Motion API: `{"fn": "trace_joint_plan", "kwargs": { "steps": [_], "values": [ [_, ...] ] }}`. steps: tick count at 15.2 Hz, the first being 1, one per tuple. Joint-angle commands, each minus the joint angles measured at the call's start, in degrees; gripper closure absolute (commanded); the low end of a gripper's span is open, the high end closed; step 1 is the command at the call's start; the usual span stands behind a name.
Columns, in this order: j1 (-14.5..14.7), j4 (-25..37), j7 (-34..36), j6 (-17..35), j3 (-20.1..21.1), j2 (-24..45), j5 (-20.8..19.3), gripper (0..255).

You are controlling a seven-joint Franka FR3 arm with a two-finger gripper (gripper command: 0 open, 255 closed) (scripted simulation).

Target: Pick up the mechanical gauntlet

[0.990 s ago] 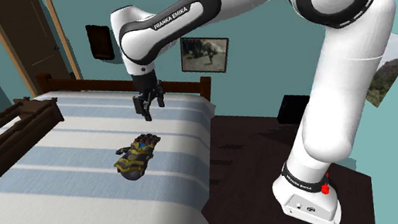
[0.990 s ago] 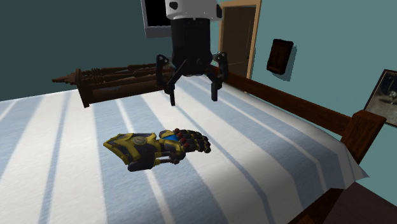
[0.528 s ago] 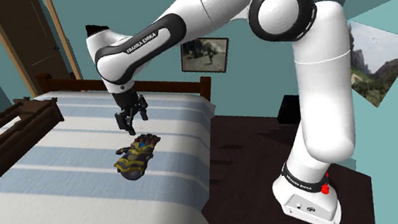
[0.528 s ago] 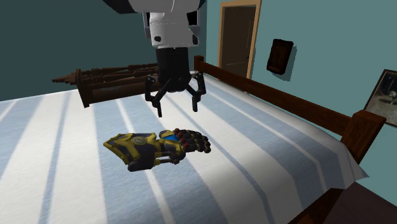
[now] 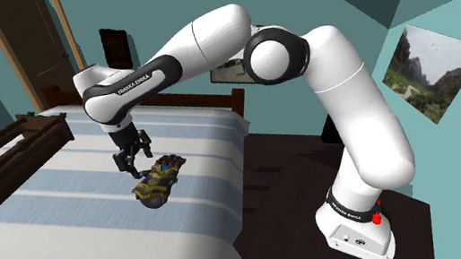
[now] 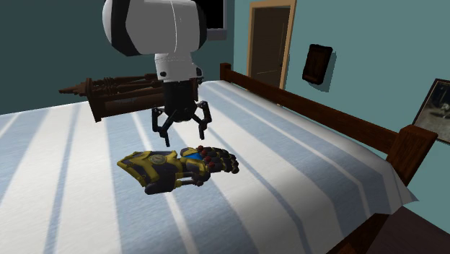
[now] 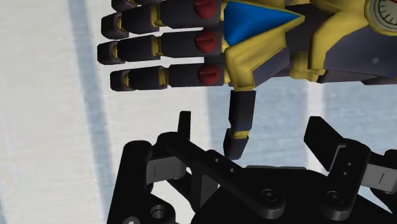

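Far left, at the bed's edge, stands a dark wooden rack [image 6: 119,90]; what it is I can't make out. Nearer, on the striped bed [image 6: 303,195], lies the gauntlet [image 6: 179,167], flared yellow cuff to the left, dark jointed digits with red studs to the right. The gripper [image 6: 182,132] hangs above the bed, off to its thumb side, fingers spread wide, touching nothing.

It looks to me like hard plate, stiff and fairly hefty; the smooth yellow shells are likely slippery. I'd judge the jointed digits the weak part, so best to clasp it across the back of the hand, between cuff and knuckles, where it narrows.

Its underside is hidden against the cover; whether it is hollow I can't tell. In the wrist view the cuff's end is cut off; the thumb points back toward the gripper.
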Motion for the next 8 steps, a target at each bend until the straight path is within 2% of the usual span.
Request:
{"fn": "trace_joint_plan", "kwargs": {
  "steps": [1, 8],
  "values": [
    [0.3, 1.1, 0.0, 0.3, -0.1, 1.6, -0.2, 0],
    [0.4, 0.3, 0.1, 3.2, -0.3, 3.7, -0.6, 0]
  ]
}}
